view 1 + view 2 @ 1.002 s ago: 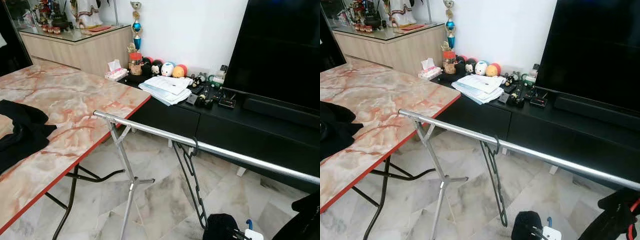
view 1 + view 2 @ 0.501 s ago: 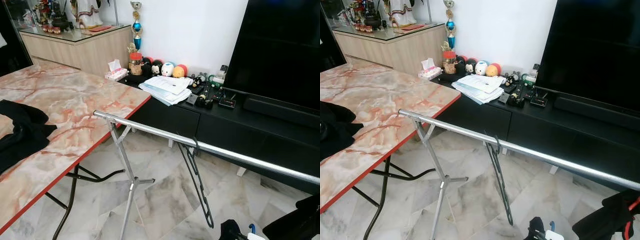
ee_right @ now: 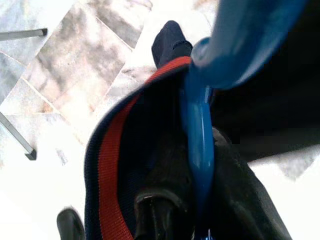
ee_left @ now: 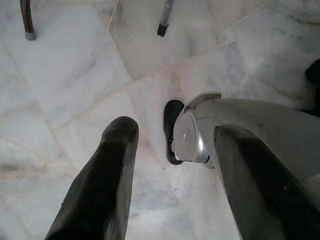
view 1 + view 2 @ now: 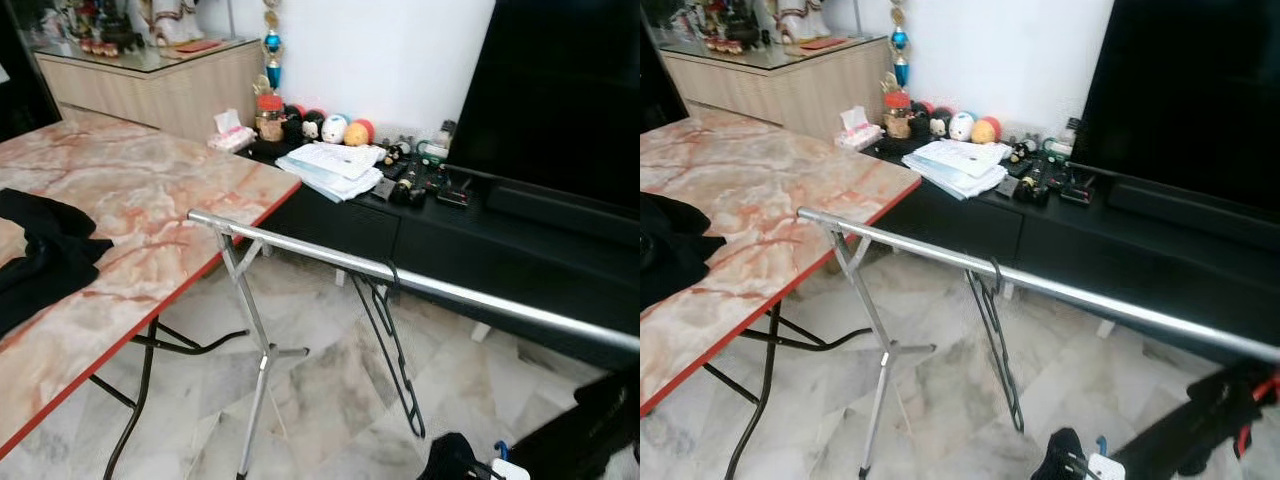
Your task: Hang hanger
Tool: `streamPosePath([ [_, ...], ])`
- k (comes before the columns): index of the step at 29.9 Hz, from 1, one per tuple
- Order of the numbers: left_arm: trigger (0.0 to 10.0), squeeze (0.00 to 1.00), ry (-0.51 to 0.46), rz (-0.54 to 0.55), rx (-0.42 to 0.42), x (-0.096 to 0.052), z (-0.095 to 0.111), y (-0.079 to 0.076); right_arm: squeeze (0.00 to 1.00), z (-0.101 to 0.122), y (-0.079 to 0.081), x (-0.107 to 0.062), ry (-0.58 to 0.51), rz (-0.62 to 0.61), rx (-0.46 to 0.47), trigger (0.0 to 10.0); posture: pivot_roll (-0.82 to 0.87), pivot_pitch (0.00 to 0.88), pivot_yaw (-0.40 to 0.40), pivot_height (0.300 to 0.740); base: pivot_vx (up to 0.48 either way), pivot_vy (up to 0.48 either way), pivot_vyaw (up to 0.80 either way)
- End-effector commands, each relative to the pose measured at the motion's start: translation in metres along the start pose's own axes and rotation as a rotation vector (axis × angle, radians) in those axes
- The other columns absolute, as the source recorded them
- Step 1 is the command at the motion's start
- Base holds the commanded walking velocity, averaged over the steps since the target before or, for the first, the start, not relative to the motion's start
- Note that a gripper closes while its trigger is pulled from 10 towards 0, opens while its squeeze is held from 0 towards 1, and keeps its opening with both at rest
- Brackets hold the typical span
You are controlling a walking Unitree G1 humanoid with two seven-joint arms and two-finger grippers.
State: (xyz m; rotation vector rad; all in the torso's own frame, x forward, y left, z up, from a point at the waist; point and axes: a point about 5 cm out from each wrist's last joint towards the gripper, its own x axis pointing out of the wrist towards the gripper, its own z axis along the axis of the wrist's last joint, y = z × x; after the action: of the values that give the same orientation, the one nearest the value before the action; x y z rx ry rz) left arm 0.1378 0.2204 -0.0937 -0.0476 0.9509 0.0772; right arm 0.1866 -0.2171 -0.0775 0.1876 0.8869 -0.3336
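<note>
A black wire hanger (image 5: 392,345) hangs empty by its hook on the silver rail (image 5: 310,253) of a folding clothes rack. In the right wrist view my right gripper (image 3: 186,207) is shut on a blue plastic hanger (image 3: 200,125) that carries a dark garment with red trim (image 3: 107,165). That garment (image 5: 1200,430) shows low at the right, below the rail and right of the black hanger. My left gripper (image 4: 177,132) hangs open over the marble floor, nothing between its fingers (image 4: 112,165).
A marble-topped folding table (image 5: 150,200) with a black cloth (image 5: 45,255) stands on the left. Behind the rail runs a low black TV cabinet (image 5: 480,240) with papers, toys and a large TV. The rack's leg (image 5: 255,350) stands on the marble floor (image 5: 320,400).
The view has shifted slightly. The black hanger's lower end has swung a little to the right. The dark garment at the lower right now reaches further left.
</note>
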Motion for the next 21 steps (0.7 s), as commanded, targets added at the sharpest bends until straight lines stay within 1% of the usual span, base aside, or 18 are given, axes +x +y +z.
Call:
streamPosePath([
  [1,10.0,0.0,0.024,0.006,0.021,-0.001,-0.003,0.004,0.0,-0.001,0.007,0.0,0.008,0.022,0.005,10.0,0.11,0.0,-0.001,0.74,-0.285,0.0,0.0],
  [3,10.0,0.0,0.026,0.002,0.025,-0.001,-0.003,0.003,0.0,0.0,0.004,0.0,0.007,0.018,-0.003,10.0,0.11,0.0,-0.001,0.74,-0.279,0.0,0.0],
  [5,10.0,0.0,0.039,-0.007,0.02,-0.001,-0.005,0.0,0.0,0.001,-0.008,0.0,0.005,-0.002,-0.009,10.0,0.08,0.0,0.012,0.74,-0.281,0.0,0.0],
  [7,10.0,0.0,0.045,-0.014,0.024,-0.001,-0.006,-0.002,0.0,0.002,-0.013,0.0,0.0,-0.009,-0.003,10.0,0.05,0.0,0.022,0.74,-0.279,0.0,0.0],
  [9,10.0,0.0,0.057,-0.029,0.029,-0.001,-0.008,-0.005,0.0,0.004,-0.022,-0.001,-0.002,-0.027,-0.004,10.0,0.04,0.0,0.029,0.74,-0.281,0.0,0.0],
  [11,10.0,0.0,0.066,-0.043,0.049,-0.001,-0.01,-0.008,0.0,0.004,-0.029,-0.001,-0.007,-0.042,0.014,10.0,0.03,0.0,0.03,0.74,-0.277,0.0,0.0],
  [14,10.0,0.0,0.066,-0.053,0.057,-0.001,-0.011,-0.011,0.0,0.001,-0.037,-0.003,-0.011,-0.057,0.031,10.0,0.02,0.0,0.027,0.74,-0.281,0.0,0.0],
  [15,10.0,0.0,0.059,-0.064,0.066,-0.001,-0.011,-0.013,0.0,-0.006,-0.041,-0.005,-0.003,-0.065,0.031,10.0,0.02,0.0,0.022,0.74,-0.281,0.0,0.0],
  [17,10.0,0.0,0.049,-0.067,0.066,0.0,-0.01,-0.014,0.0,-0.013,-0.044,-0.007,0.009,-0.072,0.036,10.0,0.0,0.0,0.02,0.74,-0.281,0.0,0.0],
  [18,10.0,0.0,0.049,-0.067,0.066,0.0,-0.01,-0.014,0.0,-0.013,-0.044,-0.007,0.009,-0.072,0.036,10.0,0.0,0.0,0.02,0.74,-0.281,0.0,0.0],
  [19,10.0,0.0,0.025,-0.073,0.068,0.001,-0.004,-0.015,0.0,-0.018,-0.044,-0.008,0.024,-0.078,0.041,10.0,-0.01,0.0,0.015,0.74,-0.281,0.0,0.0],
  [21,10.0,0.0,-0.047,-0.096,0.069,0.007,0.019,-0.022,0.0,-0.02,-0.043,-0.008,0.04,-0.072,0.025,10.0,-0.02,0.0,0.006,0.74,-0.283,0.0,-0.68],
])
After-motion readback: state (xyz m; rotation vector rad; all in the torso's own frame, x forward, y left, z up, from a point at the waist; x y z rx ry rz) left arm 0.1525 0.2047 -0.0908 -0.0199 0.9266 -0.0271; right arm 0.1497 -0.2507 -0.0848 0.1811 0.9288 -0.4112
